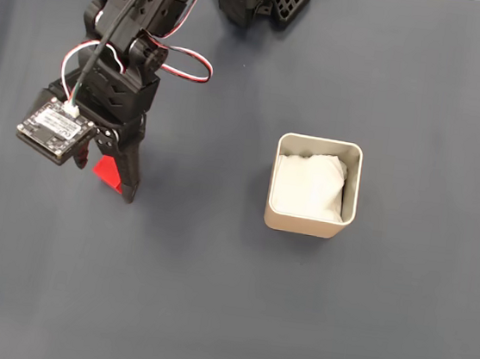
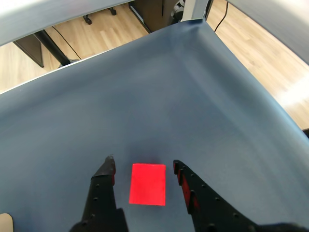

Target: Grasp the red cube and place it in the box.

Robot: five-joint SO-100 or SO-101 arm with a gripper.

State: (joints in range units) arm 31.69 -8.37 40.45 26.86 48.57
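Pincer [image 2: 143, 164] open w/ gaps either side of red cube [image 2: 148, 184], box [image 1: 351, 192] well apart

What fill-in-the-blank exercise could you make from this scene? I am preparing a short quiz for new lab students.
1. In the wrist view, the red cube lies ____ the two fingers of the tool.
2. The jaws stand ____, touching no face of the cube.
3. In the fixed view, the box stands to the ____ of the tool.
4. The box has a ____ lining.

Missing words: between; open; right; white
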